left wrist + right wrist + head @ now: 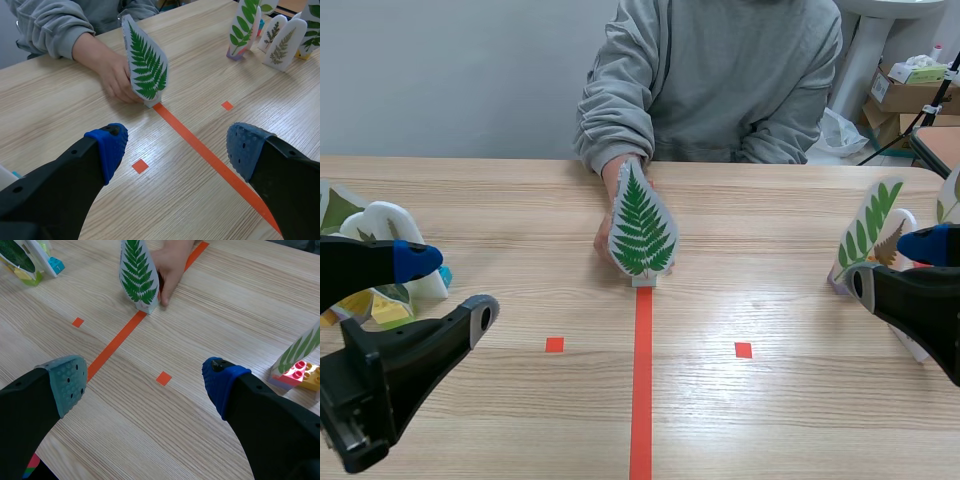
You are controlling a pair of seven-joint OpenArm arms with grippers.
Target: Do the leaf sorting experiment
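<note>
A white leaf-shaped card with a green fern (641,232) stands upright partway along the orange centre line, with a person's hand (616,182) behind it, holding it. The same fern card (145,62) lies ahead of my left gripper (175,145), which is open and holds nothing. My right gripper (142,382) is open too, with the fern card (136,276) ahead of it. In the scene view the left gripper (455,290) is low at the left and the right gripper (905,265) low at the right.
Several leaf cards (370,250) on stands are grouped at the table's left edge, and more leaf cards (870,232) at its right edge. Toy bricks (305,374) hold a card beside my right gripper. The person sits across the table.
</note>
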